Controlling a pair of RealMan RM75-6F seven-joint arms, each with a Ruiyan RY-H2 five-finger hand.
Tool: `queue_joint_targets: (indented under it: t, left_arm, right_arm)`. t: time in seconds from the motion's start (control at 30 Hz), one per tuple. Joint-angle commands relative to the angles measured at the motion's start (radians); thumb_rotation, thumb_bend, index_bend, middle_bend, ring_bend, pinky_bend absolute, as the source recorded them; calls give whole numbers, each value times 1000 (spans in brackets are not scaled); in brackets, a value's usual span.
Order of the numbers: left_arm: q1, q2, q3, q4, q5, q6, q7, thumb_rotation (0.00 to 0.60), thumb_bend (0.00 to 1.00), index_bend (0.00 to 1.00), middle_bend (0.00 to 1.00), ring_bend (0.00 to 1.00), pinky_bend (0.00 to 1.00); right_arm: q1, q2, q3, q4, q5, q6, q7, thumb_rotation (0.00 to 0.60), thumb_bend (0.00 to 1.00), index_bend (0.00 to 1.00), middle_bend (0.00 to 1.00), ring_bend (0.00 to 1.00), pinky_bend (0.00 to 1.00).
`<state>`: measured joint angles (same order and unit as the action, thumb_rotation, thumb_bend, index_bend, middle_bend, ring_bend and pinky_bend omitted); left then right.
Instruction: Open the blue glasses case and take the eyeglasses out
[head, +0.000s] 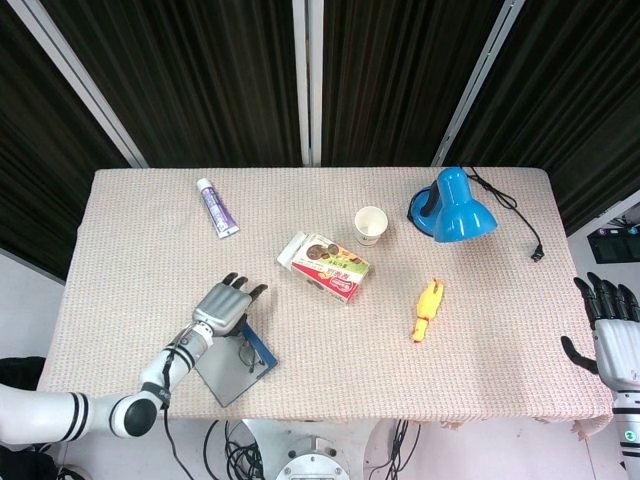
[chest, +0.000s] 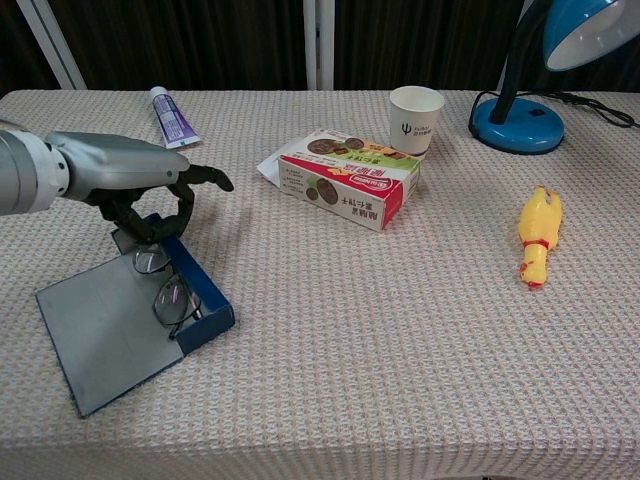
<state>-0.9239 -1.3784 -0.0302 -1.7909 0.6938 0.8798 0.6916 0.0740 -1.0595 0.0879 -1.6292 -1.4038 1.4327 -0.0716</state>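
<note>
Blue case (chest: 130, 315) open, eyeglasses (chest: 170, 290) inside — box (chest: 345, 183) print unreadable

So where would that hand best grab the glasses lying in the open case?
Probably at the lens frame. The eyeglasses lie flat in the blue glasses case, whose lid is folded out flat, so nothing covers them. The left hand has hold of the case's far end; coming straight down and pinching the frame looks easiest.

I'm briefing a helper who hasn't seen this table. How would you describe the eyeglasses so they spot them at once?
Start at the table's front-left corner, where the left hand holds the far end of the open blue glasses case. The eyeglasses sit inside against its raised blue edge: thin dark wire frames with clear lenses, the only such thing there.
</note>
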Motion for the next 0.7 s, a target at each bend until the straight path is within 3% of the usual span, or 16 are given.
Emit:
queue_joint_targets:
  t: [0.03,0.3,0.7]
  left_arm:
    - [-6,9,11,-9,-20,6,2,600,627,80,473,93,74]
    - [-26,36,38,-34,-84,29,18,600,627,82,502,119,79]
    - [-86,112,86,-124,-269,51,78,600,624,79,541,154,84]
  right_arm:
    - [1,0,0,-1,0,-1,-2,600,240,0,0,0,0]
    - [2,-2,-2,-6,-1,-2,-11,600,239,0,0,0,0]
    - [5,-2,-2,-13,-2,-4,-23,600,240,0,0,0,0]
